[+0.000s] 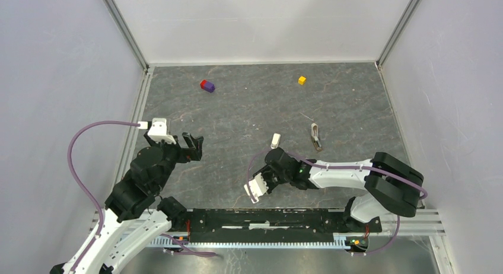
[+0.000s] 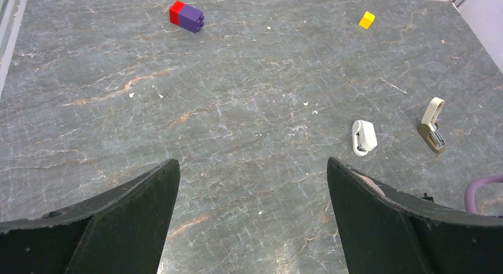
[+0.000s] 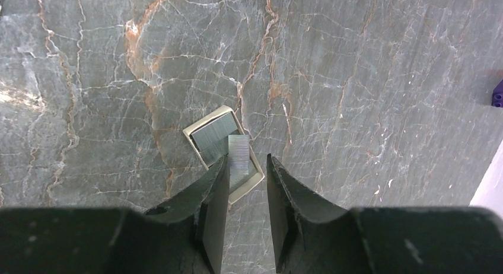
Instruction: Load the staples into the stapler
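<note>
The right gripper (image 3: 247, 161) hangs over the staple box (image 3: 207, 118), its jaws partly apart around one staple strip (image 3: 238, 155), probably to pinch it. The left gripper (image 2: 252, 162) is wide apart. The stapler (image 1: 316, 137) lies open on the desk (image 1: 249, 108), well apart from the box.

You're in a lab test cell: plain white walls (image 1: 261, 22) box in the table (image 1: 249, 108), robot arms (image 1: 341, 172) bolted to a rail (image 1: 267, 219).
</note>
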Tool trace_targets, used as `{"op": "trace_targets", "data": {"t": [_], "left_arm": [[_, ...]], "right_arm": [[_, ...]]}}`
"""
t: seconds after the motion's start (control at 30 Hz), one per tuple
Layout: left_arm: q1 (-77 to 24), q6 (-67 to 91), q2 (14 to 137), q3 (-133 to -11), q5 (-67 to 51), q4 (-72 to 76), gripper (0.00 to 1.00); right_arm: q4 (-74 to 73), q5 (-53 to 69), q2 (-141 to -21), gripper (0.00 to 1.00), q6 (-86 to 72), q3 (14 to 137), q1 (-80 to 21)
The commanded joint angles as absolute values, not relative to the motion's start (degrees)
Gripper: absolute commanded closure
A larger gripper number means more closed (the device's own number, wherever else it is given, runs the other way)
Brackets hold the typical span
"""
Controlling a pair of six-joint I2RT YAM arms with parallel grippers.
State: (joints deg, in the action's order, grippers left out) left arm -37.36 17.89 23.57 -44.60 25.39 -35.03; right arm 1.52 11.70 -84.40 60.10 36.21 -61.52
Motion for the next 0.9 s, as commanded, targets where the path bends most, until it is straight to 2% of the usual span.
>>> {"op": "trace_targets", "data": {"t": [0.0,0.87], "left_arm": [[-37.4,14.9,23.0,-44.6,26.5,-34.0,0.00],[-37.4,14.6,22.3,-44.5,27.6,-34.0,0.00]], "right_arm": [[2.5,10.6,-85.1,0.65,61.2,38.4,-62.0],[-4.4,8.5,-89.2,0.64,62.7,42.3,-63.5]]}}
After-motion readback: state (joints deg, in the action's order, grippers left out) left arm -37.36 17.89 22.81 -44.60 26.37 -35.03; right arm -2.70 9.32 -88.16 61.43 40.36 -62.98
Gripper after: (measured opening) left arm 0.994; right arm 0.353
